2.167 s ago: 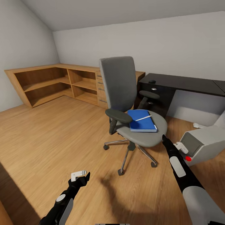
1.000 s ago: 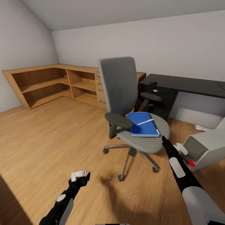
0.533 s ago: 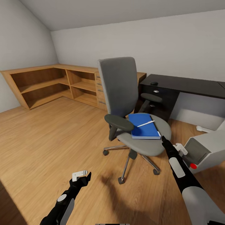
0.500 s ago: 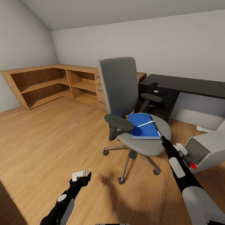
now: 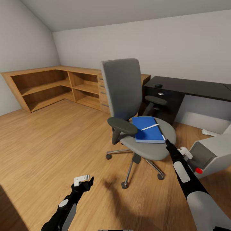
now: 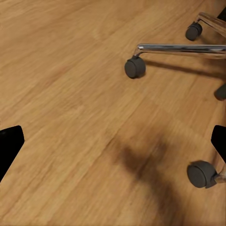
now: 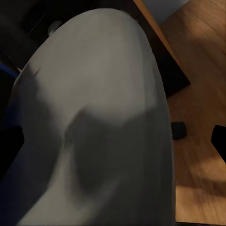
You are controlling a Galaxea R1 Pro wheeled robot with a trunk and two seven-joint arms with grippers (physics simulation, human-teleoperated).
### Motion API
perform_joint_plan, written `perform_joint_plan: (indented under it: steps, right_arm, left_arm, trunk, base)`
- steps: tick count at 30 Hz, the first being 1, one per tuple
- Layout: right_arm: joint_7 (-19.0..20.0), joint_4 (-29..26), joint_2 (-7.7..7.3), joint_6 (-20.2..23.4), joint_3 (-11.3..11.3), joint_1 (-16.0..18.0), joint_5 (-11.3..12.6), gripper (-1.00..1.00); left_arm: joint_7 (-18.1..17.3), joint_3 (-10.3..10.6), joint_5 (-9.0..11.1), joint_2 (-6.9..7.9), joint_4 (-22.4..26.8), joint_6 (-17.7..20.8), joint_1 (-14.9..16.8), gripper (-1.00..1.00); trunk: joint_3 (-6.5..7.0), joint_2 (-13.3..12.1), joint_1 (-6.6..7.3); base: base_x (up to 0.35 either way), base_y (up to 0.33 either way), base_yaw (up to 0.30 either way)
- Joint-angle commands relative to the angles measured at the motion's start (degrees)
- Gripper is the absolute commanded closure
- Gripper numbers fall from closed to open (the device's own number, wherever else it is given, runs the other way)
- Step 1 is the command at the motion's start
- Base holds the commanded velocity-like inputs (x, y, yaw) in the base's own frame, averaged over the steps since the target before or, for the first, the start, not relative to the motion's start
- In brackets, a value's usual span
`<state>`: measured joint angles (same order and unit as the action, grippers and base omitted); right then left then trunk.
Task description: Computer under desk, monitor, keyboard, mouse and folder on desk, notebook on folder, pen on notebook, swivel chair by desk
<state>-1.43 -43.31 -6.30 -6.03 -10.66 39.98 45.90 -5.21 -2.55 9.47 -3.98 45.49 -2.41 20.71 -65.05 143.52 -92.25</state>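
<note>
Chair (image 5: 128, 106) sat mid-floor, grey seat facing the robot, chrome star base on the wood floor (image 5: 48, 144). Blue folder (image 5: 147, 129) lay flat on the seat, white pen (image 5: 149, 127) resting diagonally on top of it. Notebook wasn't distinguishable, possibly under the pen but too unclear to call. Black tabletop (image 5: 192, 86) stood far right behind the chair, small dark mouse (image 5: 158, 85) near its left end above the drawer unit. Grey computer (image 5: 213, 154) was on the floor at right, tilted, red dot facing the near side. Wooden shelving (image 5: 54, 86) ran along the far left wall.

Left tool (image 5: 84, 181) hung low over bare floor, near-left of the chair base; wrist view had its fingertips (image 6: 10, 146) wide apart, nothing held, casters (image 6: 135, 67) ahead. Right tool (image 5: 168, 143) was just beside the seat's near-right edge; wrist view showed the grey seat close up, fingertips (image 7: 219, 139) apart, nothing gripped.
</note>
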Motion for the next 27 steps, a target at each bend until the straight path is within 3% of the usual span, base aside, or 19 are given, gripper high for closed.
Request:
perform_joint_plan:
  steps: [1, 27]
  right_arm:
    - [-0.15, -0.02, -0.03, -0.21, 0.16, 0.01, 0.59, -1.0]
    - [-0.15, -0.02, -0.03, -0.21, 0.2, 0.01, 0.53, -1.0]
  left_arm:
    - [-0.53, -0.26, 0.54, -0.06, -0.05, -0.04, 0.03, -1.0]
    - [-0.5, -0.26, 0.55, -0.06, -0.05, 0.01, 0.03, -1.0]
  trunk:
    - [-0.06, 0.02, 0.01]
    - [-0.97, 0.02, 0.01]
  base:
    - [0.0, 0.0, 0.076]
    - [0.0, 0.0, 0.18]
